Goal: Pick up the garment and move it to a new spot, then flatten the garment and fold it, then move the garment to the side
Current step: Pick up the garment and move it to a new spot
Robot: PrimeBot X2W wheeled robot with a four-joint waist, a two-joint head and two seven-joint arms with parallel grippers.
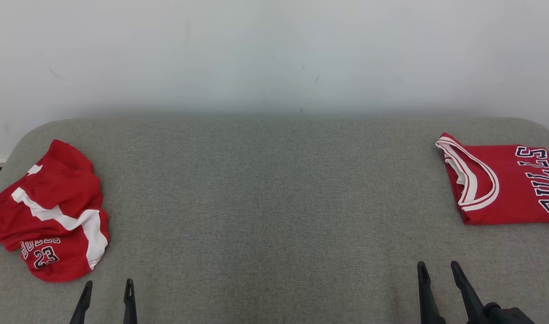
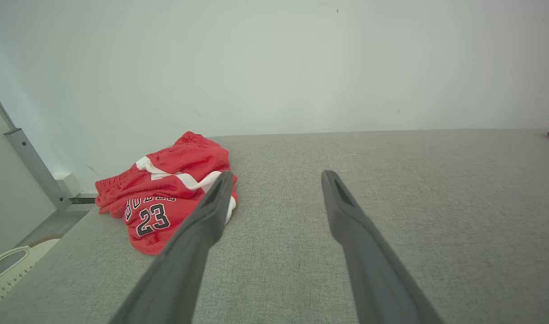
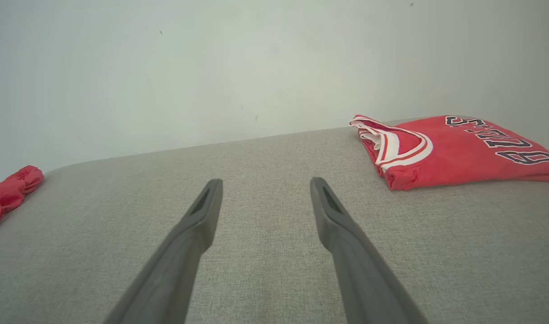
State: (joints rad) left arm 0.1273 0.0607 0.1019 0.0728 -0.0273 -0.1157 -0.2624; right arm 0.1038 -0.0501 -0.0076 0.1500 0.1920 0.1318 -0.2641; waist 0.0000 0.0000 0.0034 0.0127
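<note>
A crumpled red garment (image 1: 49, 211), shorts with white stripes and the number 23, lies at the left end of the grey fabric surface (image 1: 274, 202). My left gripper (image 1: 109, 283) stands open just to its near right, apart from it, nothing between the fingers. In the left wrist view the shorts (image 2: 166, 202) lie beyond the left finger of the open gripper (image 2: 278, 175). My right gripper (image 1: 437, 265) is open and empty at the lower right. In the right wrist view that gripper (image 3: 266, 181) points over bare fabric, with the shorts (image 3: 9, 189) at the far left.
A neatly folded red jersey (image 1: 503, 184) with dark lettering rests at the right end, also seen as the jersey (image 3: 454, 153) ahead right of my right gripper. A pale wall backs the surface. A white basket (image 2: 4, 270) and a metal post (image 2: 31, 166) stand off the left edge.
</note>
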